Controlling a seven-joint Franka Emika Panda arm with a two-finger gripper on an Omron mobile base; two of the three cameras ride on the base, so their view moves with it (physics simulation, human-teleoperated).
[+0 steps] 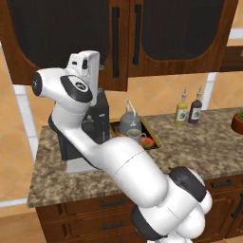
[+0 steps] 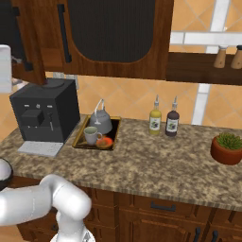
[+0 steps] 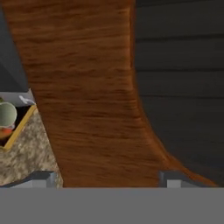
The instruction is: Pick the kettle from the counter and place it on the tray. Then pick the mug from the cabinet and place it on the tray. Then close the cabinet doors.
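Note:
The dark-grey kettle [image 1: 128, 122] [image 2: 102, 122] stands on the gold-rimmed tray [image 1: 154, 140] [image 2: 80, 133] on the granite counter [image 1: 204, 149] [image 2: 156, 165]. Just in front of the kettle, the small mug [image 1: 134, 135] [image 2: 91, 135] [image 3: 6, 116] sits on the tray too. My gripper [image 3: 107, 179] is open, its fingertips wide apart, right up against the wooden frame of the left cabinet door [image 1: 57, 42] [image 2: 29, 45] [image 3: 87, 87]. That door hangs slightly ajar. The right cabinet door [image 1: 182, 33] [image 2: 111, 28] is closed. Nothing is between the fingers.
A big black coffee machine [image 1: 76, 142] [image 2: 45, 116] stands left of the tray, under my hand. A small orange thing [image 2: 105, 142] lies on the tray. Two bottles [image 2: 155, 118] [image 2: 172, 121] and a potted plant [image 2: 228, 147] stand further right on the counter.

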